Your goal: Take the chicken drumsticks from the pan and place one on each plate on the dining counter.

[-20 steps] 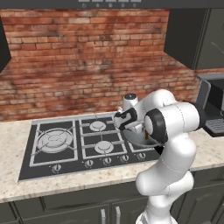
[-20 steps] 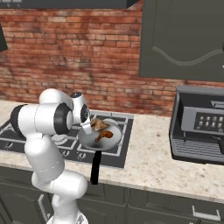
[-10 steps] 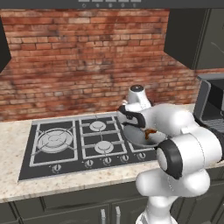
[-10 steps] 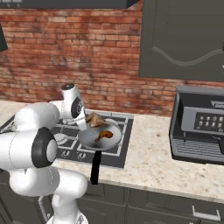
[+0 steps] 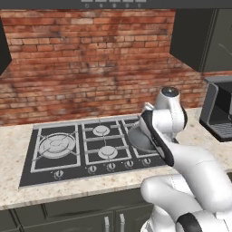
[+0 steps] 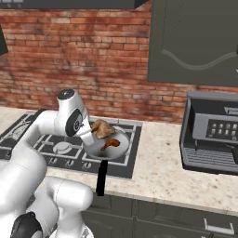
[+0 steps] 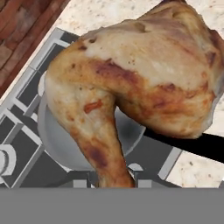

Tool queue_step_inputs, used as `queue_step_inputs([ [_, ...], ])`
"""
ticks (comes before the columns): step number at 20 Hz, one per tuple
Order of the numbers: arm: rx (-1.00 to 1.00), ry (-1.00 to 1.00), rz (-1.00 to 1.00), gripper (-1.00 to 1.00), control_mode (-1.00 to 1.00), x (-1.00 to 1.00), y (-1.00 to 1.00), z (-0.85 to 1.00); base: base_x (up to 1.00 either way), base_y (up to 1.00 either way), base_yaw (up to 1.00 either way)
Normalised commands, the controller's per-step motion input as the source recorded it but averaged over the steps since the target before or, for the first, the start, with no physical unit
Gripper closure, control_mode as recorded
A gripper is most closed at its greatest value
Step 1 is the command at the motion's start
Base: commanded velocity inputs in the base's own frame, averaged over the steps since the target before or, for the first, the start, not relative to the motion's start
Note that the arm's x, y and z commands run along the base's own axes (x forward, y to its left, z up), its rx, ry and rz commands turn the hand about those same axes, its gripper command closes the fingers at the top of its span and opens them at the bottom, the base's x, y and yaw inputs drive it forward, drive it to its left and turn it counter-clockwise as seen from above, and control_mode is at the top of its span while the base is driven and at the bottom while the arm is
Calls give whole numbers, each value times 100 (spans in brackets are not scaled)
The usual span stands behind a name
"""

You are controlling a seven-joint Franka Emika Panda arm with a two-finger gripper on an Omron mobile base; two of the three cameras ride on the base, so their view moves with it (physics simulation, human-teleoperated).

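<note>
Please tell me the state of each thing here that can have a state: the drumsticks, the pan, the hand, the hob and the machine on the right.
Held drumstick: lifted above the pan, gripped by the hand.
Second drumstick: lying in the pan.
Pan: on the hob, handle pointing off the front edge.
Hand: shut on the held drumstick.
Hob: no flame seen.
Coffee machine: standing on the counter, nothing under it.

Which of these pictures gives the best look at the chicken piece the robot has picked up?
The hand view: the held drumstick looms close above the pan. The right base view shows it small beside the gripper, over a second drumstick. In the left base view the arm hides it.
</note>
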Motion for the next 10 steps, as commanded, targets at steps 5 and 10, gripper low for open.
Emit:
queue_step_inputs([
  [5,0,-2,0,100,-100,-100,-47,37,0,0,0],
  [10,0,0,0,100,-100,-99,-17,16,0,0,0],
])
